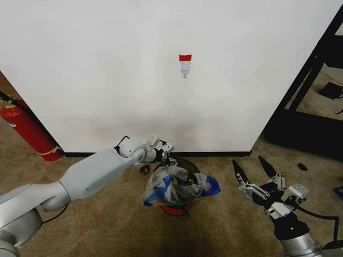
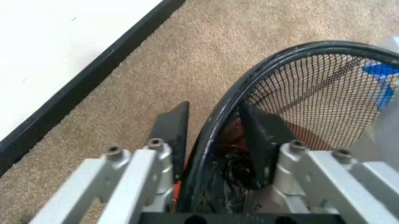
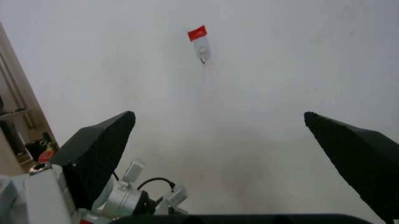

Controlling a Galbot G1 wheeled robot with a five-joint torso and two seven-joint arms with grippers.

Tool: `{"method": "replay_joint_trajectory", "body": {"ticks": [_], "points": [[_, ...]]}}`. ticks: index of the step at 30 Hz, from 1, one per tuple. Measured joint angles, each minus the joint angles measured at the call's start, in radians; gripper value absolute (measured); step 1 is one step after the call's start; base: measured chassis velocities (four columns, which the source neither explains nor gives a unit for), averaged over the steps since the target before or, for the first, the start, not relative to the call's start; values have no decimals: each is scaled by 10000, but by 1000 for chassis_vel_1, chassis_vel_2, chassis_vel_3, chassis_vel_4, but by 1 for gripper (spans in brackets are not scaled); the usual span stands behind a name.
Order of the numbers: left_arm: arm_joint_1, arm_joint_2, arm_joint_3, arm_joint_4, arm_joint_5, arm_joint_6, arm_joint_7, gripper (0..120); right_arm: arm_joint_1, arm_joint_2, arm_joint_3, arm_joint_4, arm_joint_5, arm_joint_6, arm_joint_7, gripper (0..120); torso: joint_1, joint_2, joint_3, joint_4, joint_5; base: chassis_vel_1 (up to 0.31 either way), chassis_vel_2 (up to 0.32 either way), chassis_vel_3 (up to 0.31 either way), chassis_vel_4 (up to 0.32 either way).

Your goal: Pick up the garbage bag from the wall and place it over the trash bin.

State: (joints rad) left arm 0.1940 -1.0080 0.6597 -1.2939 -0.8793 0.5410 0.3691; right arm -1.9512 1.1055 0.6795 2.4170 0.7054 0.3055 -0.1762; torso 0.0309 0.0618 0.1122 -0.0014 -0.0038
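You have the garbage bag (image 1: pixel 179 186) off the wall (image 1: pixel 107 64): it now sits draped over the trash bin (image 1: pixel 185 165) on the carpet (image 1: pixel 107 214) just in front of the black baseboard (image 1: pixel 214 153), its blue print spilling toward the robot's right. Your left gripper (image 2: pixel 215 130) is down at the bin's far rim, one finger (image 2: pixel 171 128) outside the wire mesh and the other inside, straddling the rim and closing on it. Your right gripper (image 1: pixel 256 168) hovers beside the bin, well apart, fingers splayed wide and holding nothing. The hook (image 3: pixel 203 50) under the red tape strip (image 3: pixel 197 32) hangs bare
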Motion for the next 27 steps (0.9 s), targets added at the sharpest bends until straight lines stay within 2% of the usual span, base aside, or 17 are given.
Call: {"method": "replay_joint_trajectory", "body": {"ticks": [6, 14, 18, 21, 23, 27], "points": [[8, 7, 28, -114, -64, 40, -238, 6, 11, 3, -3, -50, -131, 6, 62, 100, 0, 0, 0, 0, 0, 0, 0, 0, 0], [-25, 289, -81, -764, -602, 379, -1104, 4, 111, -19, -9, -88, -213, -6, 338, 100, 0, 0, 0, -2, 0, 0, 0, 0, 0], [642, 678, -1083, -1822, -1416, 800, -2547, 4, 177, -28, 0, -91, -276, -51, 587, 100, 0, 1, -1, -2, 0, 0, 0, 0, 0], [2077, 1181, -2535, -3008, -2578, 992, -4681, 4, 344, -28, -111, -200, -682, -394, 1535, 100, 0, 1, -1, 1, -3, 0, 0, 0, 0], [2334, 1279, -2805, -3190, -2772, 975, -5075, 4, 402, -25, -171, -239, -858, -532, 1868, 100, 0, 0, -1, 0, -3, 0, 0, 0, 0], [3432, 1574, -4331, -3949, -3995, 618, -7305, 4, 767, -30, -504, -349, -1217, -1266, 3350, 100, 0, 1, -1, 2, -2, 0, 0, 0, 0]]}}
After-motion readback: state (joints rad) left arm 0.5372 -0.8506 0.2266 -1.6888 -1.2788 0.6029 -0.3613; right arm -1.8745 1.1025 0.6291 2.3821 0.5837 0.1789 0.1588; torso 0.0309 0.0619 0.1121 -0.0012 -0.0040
